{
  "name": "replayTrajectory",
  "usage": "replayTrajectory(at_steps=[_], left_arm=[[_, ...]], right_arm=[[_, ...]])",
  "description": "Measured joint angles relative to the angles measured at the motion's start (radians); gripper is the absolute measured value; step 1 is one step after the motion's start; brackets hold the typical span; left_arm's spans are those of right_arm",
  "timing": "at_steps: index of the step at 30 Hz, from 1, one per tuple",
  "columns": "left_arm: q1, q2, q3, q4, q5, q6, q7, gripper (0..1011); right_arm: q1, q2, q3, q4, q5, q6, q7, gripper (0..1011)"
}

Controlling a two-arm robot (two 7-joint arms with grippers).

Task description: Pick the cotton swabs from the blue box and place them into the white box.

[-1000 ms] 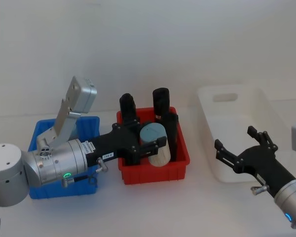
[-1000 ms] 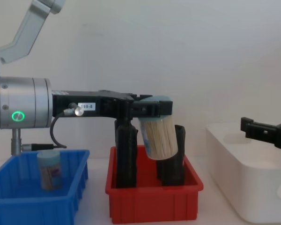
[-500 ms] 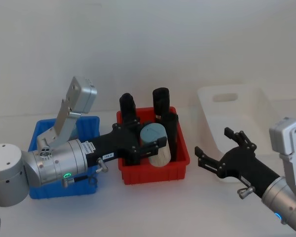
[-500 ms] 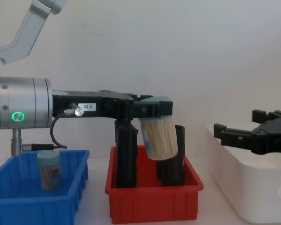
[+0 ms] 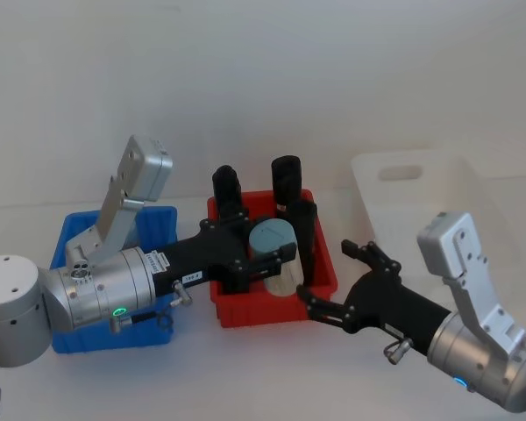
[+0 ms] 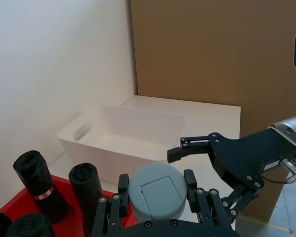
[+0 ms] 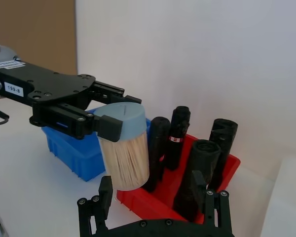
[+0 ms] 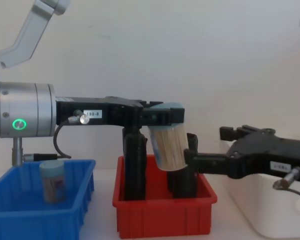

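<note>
A plain white wall is backing a white tabletop (image 5: 245, 377), and at the middle of it the left gripper (image 5: 267, 261) is clenching a small clear cylindrical tub of cotton swabs with a pale blue lid (image 8: 169, 142). It is gripping at the lid end, so the tub is hanging slightly tilted in the air over a low red plastic bin (image 5: 272, 311), among tall black upright rolls (image 5: 287, 180). The right gripper (image 5: 329, 276) is hanging spread open just beside the tub, not touching it. This looks like a handover. To do it well, the right fingers should be closing on the clear body below the lid, clear of the left fingers and the black rolls, and the left should be letting go only once that hold is firm. A second tub (image 8: 52, 181) is standing in the low bright blue plastic box (image 5: 114, 338) on the left. The large white plastic box with an oval handle hole (image 5: 412, 206) is waiting on the right. The left arm is stretching level across the blue box. The right arm is angling in low from the right, in front of the white box.
</note>
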Motion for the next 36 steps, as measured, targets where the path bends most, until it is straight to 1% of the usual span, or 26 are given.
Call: replayTrajectory(at_steps=[3, 10, 19, 27, 29, 32, 35, 36], left_arm=[[0.000, 0.000, 0.000, 0.000, 0.000, 0.000, 0.000, 670], [0.000, 0.000, 0.000, 0.000, 0.000, 0.000, 0.000, 670], [0.000, 0.000, 0.000, 0.000, 0.000, 0.000, 0.000, 670], [0.000, 0.000, 0.000, 0.000, 0.000, 0.000, 0.000, 670], [0.000, 0.000, 0.000, 0.000, 0.000, 0.000, 0.000, 670], [0.000, 0.000, 0.000, 0.000, 0.000, 0.000, 0.000, 670], [0.000, 0.000, 0.000, 0.000, 0.000, 0.000, 0.000, 670], [0.000, 0.000, 0.000, 0.000, 0.000, 0.000, 0.000, 670]], right_arm=[[0.021, -0.012, -0.011, 0.018, -0.026, 0.010, 0.035, 1002], [0.058, -0.032, -0.028, 0.051, -0.063, 0.026, 0.077, 1002], [0.101, -0.057, -0.042, 0.093, -0.093, 0.035, 0.105, 1002], [0.132, -0.076, -0.052, 0.122, -0.105, 0.035, 0.119, 998], [0.140, -0.081, -0.055, 0.130, -0.108, 0.033, 0.122, 949], [0.147, -0.085, -0.057, 0.136, -0.111, 0.030, 0.126, 907], [0.156, -0.090, -0.060, 0.143, -0.114, 0.026, 0.130, 789], [0.159, -0.092, -0.061, 0.146, -0.115, 0.025, 0.130, 789]])
